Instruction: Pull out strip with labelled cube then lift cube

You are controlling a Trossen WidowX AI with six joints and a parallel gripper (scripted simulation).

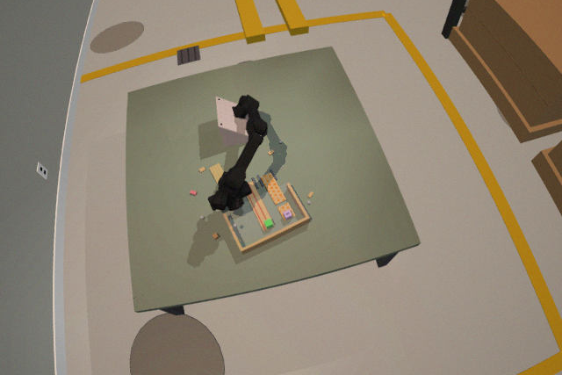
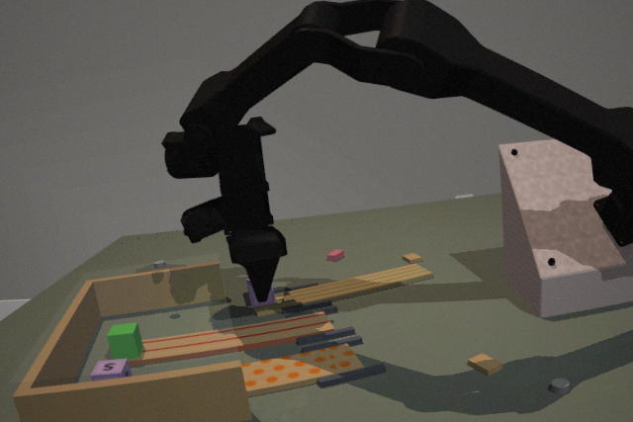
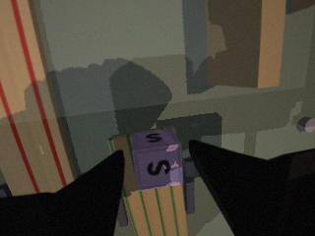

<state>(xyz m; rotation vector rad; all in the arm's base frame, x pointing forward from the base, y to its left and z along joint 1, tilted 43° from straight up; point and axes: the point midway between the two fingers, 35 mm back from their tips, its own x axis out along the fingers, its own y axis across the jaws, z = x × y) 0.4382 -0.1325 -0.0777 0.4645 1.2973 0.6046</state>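
Right now your claw (image 3: 155,164) stands about half open, lowered around the purple cube marked S (image 3: 157,161), one finger on each side. In the wrist view a thin gap shows between each fingertip and the cube's side faces, so it grips nothing and the cube rests on its own. That cube sits at the end of the green-lined strip (image 2: 352,280), just outside the open side of the wooden tray (image 2: 55,325) on the table (image 2: 439,335). The strip's long axis runs from the cube away to the right and slightly far in the exterior view, toward the stone-coloured arm mount (image 2: 549,233). Beside it, nearer the camera, lies the red-lined strip (image 2: 229,338) with a green cube (image 2: 124,339) at its tray end, then the orange-dotted strip (image 2: 302,367). A second purple S cube (image 2: 110,369) sits in the tray's near corner.
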